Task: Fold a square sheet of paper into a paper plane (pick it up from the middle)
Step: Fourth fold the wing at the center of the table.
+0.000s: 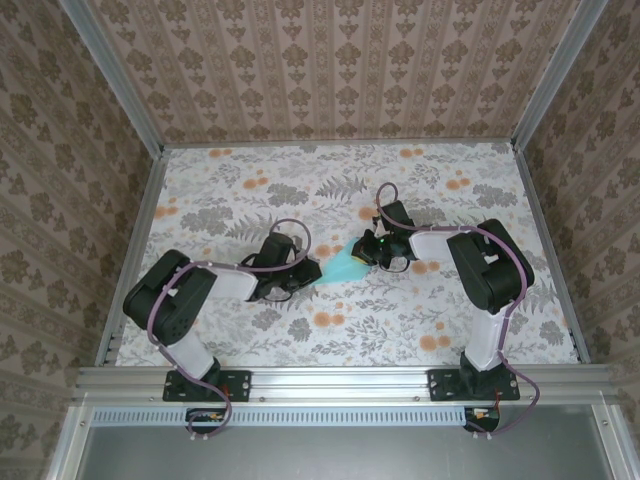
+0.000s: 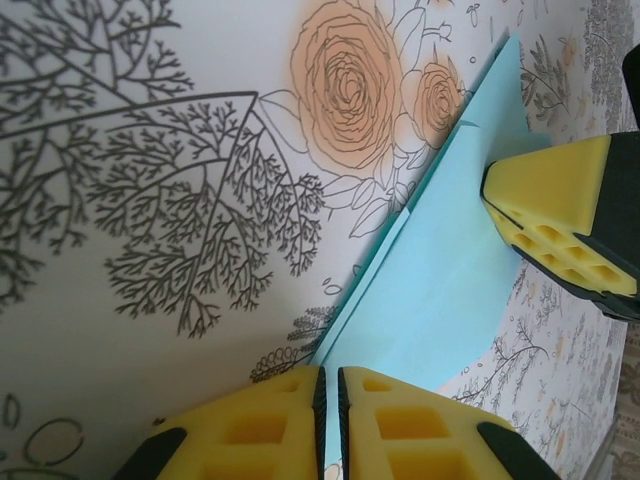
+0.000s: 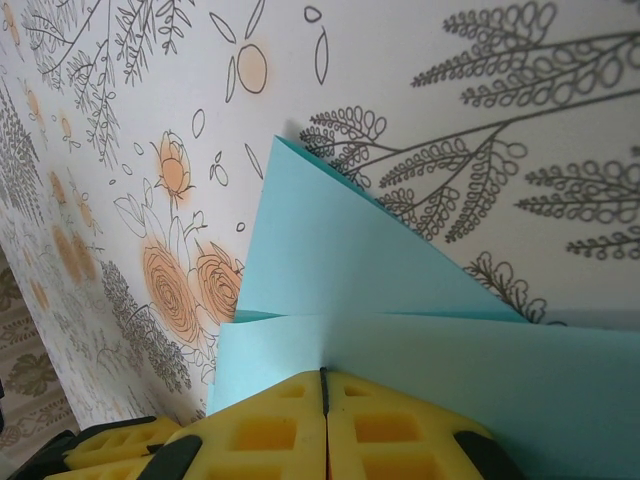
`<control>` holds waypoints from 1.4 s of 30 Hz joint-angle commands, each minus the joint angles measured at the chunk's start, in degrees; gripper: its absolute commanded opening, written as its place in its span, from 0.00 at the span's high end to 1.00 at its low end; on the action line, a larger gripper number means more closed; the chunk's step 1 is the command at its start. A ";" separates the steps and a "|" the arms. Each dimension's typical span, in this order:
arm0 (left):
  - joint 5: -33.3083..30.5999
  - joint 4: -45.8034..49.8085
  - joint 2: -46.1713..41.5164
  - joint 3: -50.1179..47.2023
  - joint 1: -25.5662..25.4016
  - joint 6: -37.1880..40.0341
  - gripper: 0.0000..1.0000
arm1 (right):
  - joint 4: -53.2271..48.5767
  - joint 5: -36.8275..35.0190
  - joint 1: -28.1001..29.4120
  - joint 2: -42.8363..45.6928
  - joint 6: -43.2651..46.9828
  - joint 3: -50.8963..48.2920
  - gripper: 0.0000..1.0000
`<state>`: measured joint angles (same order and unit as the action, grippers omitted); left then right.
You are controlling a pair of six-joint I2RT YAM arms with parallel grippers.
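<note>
Left gripper [image 2: 330,425]: pads closing on the paper's left end.
Paper [image 1: 345,265]: blue, partly folded, layers overlapping, mid-tabletop [image 1: 300,180], stretched between both grippers.
Right gripper [image 3: 322,420]: clamped tight on the paper's right end.
Progress: first folds look made; no dart shape yet, so most creasing remains.

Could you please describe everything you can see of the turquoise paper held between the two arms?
The turquoise paper is a thin, plain, matte sheet, already folded: layers overlap along sharp creases and one corner ends in a point. It sits low over the floral table, between the two arms; whether it rests there is unclear. The left pincer is closing on one edge and the right pincer is shut on the opposite side.
</note>
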<state>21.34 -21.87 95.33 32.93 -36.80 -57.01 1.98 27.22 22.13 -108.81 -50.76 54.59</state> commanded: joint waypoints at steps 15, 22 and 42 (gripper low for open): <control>0.29 17.08 -6.43 7.46 -1.79 1.74 0.93 | -12.16 -9.67 -0.73 -5.77 0.93 -2.22 0.93; 0.35 15.67 -0.82 9.53 -2.84 -0.38 0.99 | -12.04 -9.42 -0.68 -6.18 0.94 -2.14 0.93; -5.00 19.51 0.17 1.37 -0.10 -1.87 1.00 | -13.93 -9.91 -0.76 -7.15 1.51 -1.64 0.93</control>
<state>20.03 -8.38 94.85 38.33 -38.46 -57.52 -0.27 27.49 22.02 -109.51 -50.41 56.01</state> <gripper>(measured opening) 0.044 0.072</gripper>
